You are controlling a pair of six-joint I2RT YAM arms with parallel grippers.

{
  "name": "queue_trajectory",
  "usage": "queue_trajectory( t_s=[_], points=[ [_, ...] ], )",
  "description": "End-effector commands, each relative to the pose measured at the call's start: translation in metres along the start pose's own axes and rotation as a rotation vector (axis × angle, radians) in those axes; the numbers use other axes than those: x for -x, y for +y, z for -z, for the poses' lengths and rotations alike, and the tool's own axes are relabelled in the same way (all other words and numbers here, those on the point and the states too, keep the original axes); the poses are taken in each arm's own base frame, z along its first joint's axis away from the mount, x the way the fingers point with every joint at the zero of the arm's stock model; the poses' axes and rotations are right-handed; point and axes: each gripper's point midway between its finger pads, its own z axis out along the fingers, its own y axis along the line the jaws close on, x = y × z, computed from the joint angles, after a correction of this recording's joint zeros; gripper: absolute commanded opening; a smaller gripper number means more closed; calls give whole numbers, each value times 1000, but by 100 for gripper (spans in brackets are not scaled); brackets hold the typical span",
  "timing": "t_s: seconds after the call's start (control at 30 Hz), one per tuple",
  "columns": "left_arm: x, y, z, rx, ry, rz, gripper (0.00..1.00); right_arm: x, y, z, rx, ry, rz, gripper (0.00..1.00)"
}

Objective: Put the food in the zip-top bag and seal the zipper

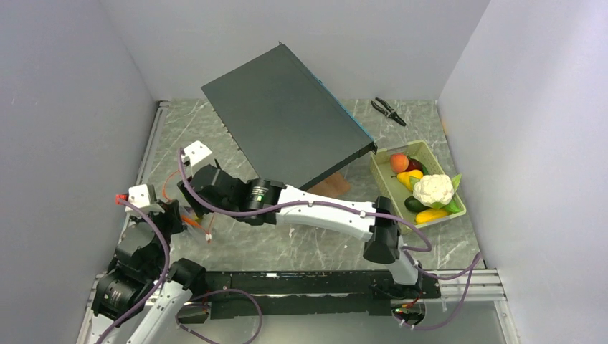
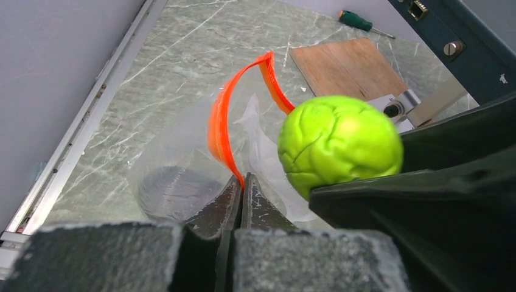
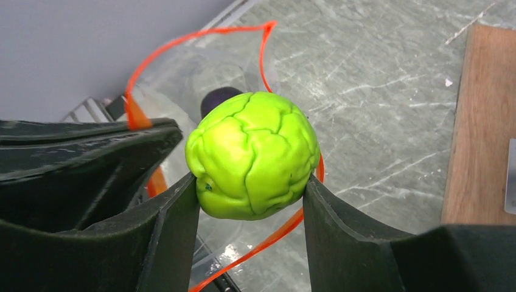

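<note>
The place reads as a robotics lab test cell rather than a home or shop. Plain white panel walls (image 1: 72, 107) box in a grey-green marbled tabletop (image 1: 301, 244) on three sides. Along the bottom of the top view, white-and-black robot arms (image 1: 323, 211) trailing loose purple cables (image 1: 459, 276) are bolted to a black base rail (image 1: 301, 283). Bench clutter lies about: black pliers (image 1: 388, 110) at the upper right, a green-handled screwdriver (image 2: 359, 22) and a bare plywood board (image 2: 347, 67) at the top of the left wrist view, and a tilted dark grey metal equipment case (image 1: 287, 125) at centre. Plastic toy fruits and vegetables (image 1: 434, 190) sit in a pale green rectangular tray (image 1: 384, 183) at the right.
</note>
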Motion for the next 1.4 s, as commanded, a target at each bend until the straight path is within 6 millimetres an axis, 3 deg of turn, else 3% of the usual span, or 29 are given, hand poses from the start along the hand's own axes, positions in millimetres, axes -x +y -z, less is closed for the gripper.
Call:
queue_trajectory(
  t_s=[0.0, 0.27, 0.5, 0.67, 0.93, 1.13, 1.37],
  points=[
    [10, 3, 3, 13, -50, 34, 0, 13, -3, 0, -29, -24, 27, 55],
    [11, 4, 3, 18, -51, 35, 0, 0, 3, -1, 23, 1, 17, 92],
    [10, 3, 2, 18, -47, 33, 0, 15, -5, 19, 2, -15, 14, 94],
    [10, 2, 1, 9, -46, 30, 0, 41, -27, 61, -53, -80, 3, 93],
    [8, 0, -1, 6, -32, 20, 0, 82, -84, 151, -175, -242, -26, 94],
    [7, 0, -1, 8, -31, 21, 0, 98, -159, 237, -389, -414, -45, 96],
    [7, 0, -1, 6, -29, 21, 0, 59, -256, 305, -644, -508, -152, 99]
  ],
)
